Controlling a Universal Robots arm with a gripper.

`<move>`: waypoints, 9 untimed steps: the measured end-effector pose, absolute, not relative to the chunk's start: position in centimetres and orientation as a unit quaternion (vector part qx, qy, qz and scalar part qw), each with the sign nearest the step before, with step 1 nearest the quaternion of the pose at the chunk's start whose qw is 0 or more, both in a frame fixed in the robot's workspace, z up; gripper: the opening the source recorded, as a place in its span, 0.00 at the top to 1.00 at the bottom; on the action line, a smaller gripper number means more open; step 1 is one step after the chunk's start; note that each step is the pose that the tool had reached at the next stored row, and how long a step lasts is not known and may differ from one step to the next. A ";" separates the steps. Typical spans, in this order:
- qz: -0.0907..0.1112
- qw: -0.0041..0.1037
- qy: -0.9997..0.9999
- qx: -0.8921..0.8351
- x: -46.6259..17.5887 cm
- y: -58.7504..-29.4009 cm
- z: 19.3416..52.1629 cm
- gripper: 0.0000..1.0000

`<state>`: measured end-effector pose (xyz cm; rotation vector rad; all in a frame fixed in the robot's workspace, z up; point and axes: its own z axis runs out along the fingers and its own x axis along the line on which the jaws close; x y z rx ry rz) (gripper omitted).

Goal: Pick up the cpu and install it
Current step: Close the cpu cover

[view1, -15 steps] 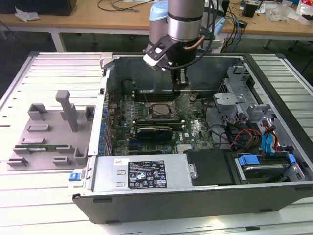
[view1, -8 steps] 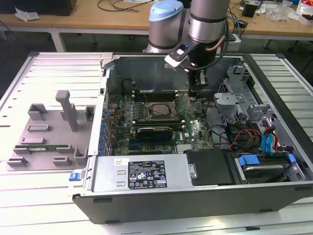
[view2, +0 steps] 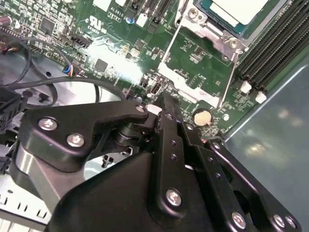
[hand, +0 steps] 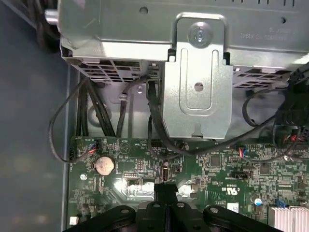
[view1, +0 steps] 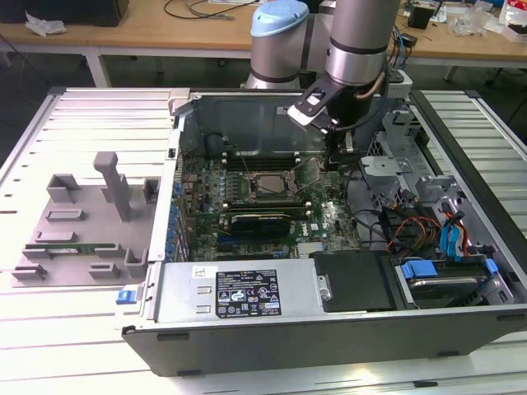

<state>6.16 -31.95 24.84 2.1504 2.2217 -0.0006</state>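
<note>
The cpu point(view1: 266, 186) lies flat in its socket in the middle of the green motherboard point(view1: 329, 218), silvery top up; in the second wrist view the cpu point(view2: 239, 10) shows inside the metal socket frame, with thin wire levers alongside. My gripper point(view1: 336, 159) hangs low over the board, just to the exterior view's right of the socket. Its black fingers point(hand: 160, 192) are pressed together with nothing between them. In the second wrist view the gripper point(view2: 163, 102) tip is near a coin cell point(view2: 202, 117), apart from the cpu.
A black card with a green edge point(view1: 259, 220) stands in front of the socket. A grey tray point(view1: 49, 271) at the exterior view's left holds a memory stick point(view1: 70, 244). Cables point(view1: 403, 226), a metal bracket point(hand: 198, 72) and the case wall point(view1: 185, 123) crowd around the arm.
</note>
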 end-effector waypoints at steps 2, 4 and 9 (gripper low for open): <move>0.000 0.025 0.718 0.695 6.2 -32.0 24.7 0.89; 0.000 0.025 0.718 0.695 6.2 -31.9 24.6 0.89; 0.001 0.026 0.718 0.695 5.4 -31.8 24.6 0.89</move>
